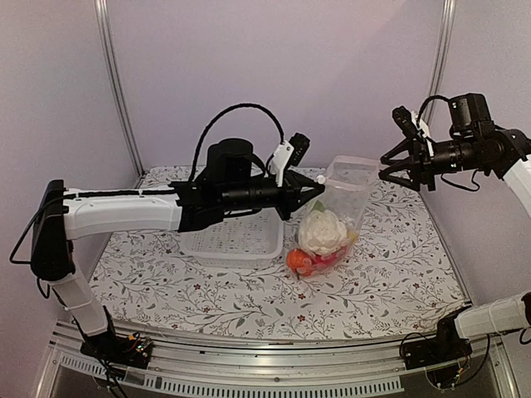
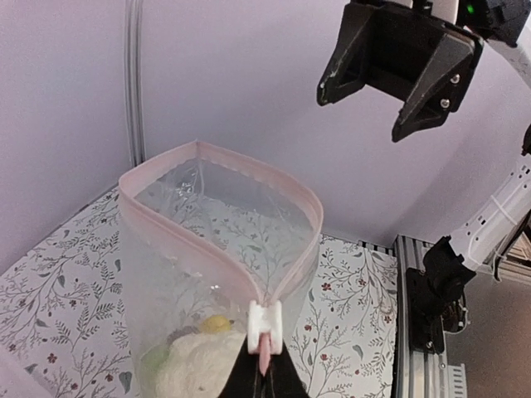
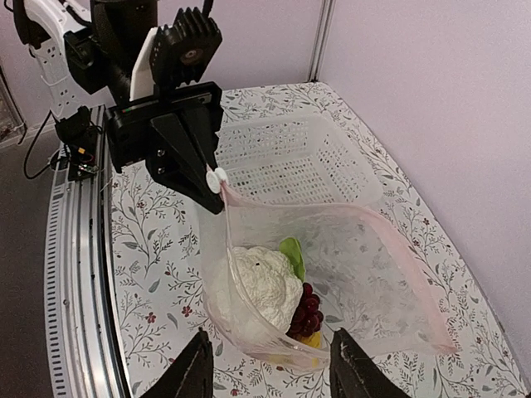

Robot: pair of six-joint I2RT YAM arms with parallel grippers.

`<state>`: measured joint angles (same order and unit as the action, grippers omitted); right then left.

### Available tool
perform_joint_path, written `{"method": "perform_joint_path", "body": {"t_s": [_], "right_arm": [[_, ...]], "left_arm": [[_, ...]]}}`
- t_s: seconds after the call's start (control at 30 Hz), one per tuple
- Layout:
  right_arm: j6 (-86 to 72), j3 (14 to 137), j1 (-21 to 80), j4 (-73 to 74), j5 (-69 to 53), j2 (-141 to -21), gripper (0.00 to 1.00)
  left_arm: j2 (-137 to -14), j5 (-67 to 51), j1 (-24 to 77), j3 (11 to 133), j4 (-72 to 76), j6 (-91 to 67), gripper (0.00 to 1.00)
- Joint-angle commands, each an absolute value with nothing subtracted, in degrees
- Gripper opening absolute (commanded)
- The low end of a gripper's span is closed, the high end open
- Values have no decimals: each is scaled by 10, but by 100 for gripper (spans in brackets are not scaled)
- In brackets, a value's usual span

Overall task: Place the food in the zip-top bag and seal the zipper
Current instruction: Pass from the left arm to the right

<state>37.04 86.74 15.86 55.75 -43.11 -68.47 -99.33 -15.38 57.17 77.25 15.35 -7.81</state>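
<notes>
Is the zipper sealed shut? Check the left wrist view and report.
No: the zipper gapes in a wide loop around the zip-top bag's mouth, the left hand pinching one end.

zip-top bag: clear glossy plastic; basket: white matt plastic; table cover: matt floral print

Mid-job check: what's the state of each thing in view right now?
zip-top bag: held up by one corner, mouth open
zipper: unsealed
food: inside the bag
left gripper: shut on the zipper's end
right gripper: open, holding nothing, apart from the bag
basket: nothing visible inside
</notes>
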Motion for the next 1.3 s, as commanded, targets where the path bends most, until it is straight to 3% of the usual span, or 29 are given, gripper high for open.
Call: {"method": "perform_joint_path", "body": {"t_s": [0.0, 0.6, 0.97, 1.13, 1.27], "right_arm": [[383, 848, 199, 559, -435, -675, 47], [382, 864, 351, 539, -311, -743, 44], [408, 890, 372, 520, -262, -812, 39], [409, 899, 374, 507, -273, -833, 31], [409, 909, 375, 503, -295, -846, 12]], "left_arm": [[-961, -130, 577, 744, 124, -85, 1], [-901, -87, 578, 661, 106, -91, 3], [-899, -111, 579, 678, 116, -78, 4], [-906, -117, 578, 699, 100, -64, 4], [-908, -119, 579, 703, 99, -58, 8]]}}
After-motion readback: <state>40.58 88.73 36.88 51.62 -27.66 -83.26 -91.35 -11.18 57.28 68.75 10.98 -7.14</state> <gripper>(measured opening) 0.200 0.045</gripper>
